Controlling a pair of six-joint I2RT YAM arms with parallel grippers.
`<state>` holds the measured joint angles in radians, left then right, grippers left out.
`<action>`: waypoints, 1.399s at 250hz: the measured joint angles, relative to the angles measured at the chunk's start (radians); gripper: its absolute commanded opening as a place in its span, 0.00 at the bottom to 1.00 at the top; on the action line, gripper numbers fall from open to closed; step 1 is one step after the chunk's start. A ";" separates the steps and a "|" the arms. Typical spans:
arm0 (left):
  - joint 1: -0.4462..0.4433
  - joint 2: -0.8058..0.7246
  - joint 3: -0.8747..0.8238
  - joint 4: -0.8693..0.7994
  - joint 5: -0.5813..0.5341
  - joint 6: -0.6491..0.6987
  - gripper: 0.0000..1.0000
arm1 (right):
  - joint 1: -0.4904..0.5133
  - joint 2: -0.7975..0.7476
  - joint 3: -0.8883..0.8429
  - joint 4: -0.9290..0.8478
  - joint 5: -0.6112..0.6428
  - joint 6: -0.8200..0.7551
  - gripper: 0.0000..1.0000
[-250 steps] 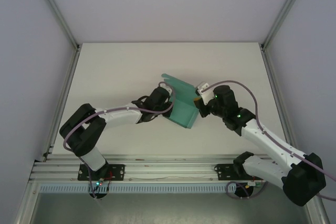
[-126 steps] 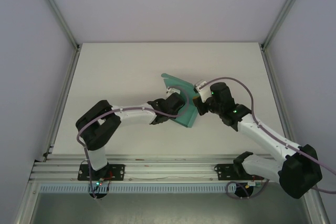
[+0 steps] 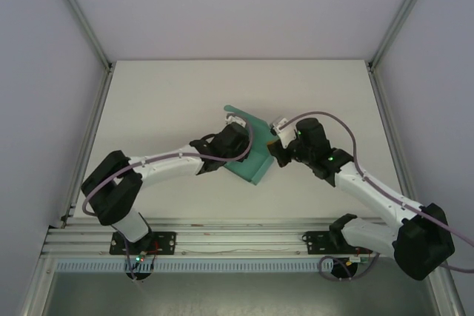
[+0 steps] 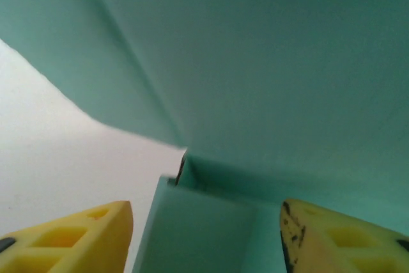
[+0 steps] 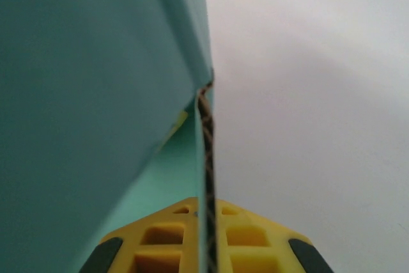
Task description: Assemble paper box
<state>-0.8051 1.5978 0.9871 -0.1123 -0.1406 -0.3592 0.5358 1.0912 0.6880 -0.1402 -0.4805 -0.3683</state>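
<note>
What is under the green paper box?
White table shows all around the paper box. Anything directly beneath it is hidden by the card itself.

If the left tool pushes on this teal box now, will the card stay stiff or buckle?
Probably flexes: the paper box is thin card, its edge pinched in the right tool. Likely light: that pinch alone grips it, the left tool open. Pushes may fold it along visible creases.
</note>
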 measured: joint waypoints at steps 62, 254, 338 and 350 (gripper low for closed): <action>0.020 -0.089 -0.033 -0.012 0.029 -0.010 0.98 | -0.001 0.060 -0.011 0.075 -0.057 -0.095 0.00; 0.238 -0.069 -0.229 0.006 0.445 0.002 0.35 | -0.035 0.138 -0.003 0.095 -0.171 -0.211 0.00; 0.236 0.019 -0.187 0.006 0.432 0.029 0.19 | -0.035 0.138 0.019 0.064 -0.171 -0.215 0.00; 0.232 0.022 -0.180 0.009 0.419 0.025 0.15 | -0.035 0.139 0.023 0.061 -0.171 -0.217 0.00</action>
<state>-0.5728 1.6199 0.8066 -0.1032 0.2783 -0.3340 0.5011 1.2301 0.7113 -0.0788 -0.6518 -0.5858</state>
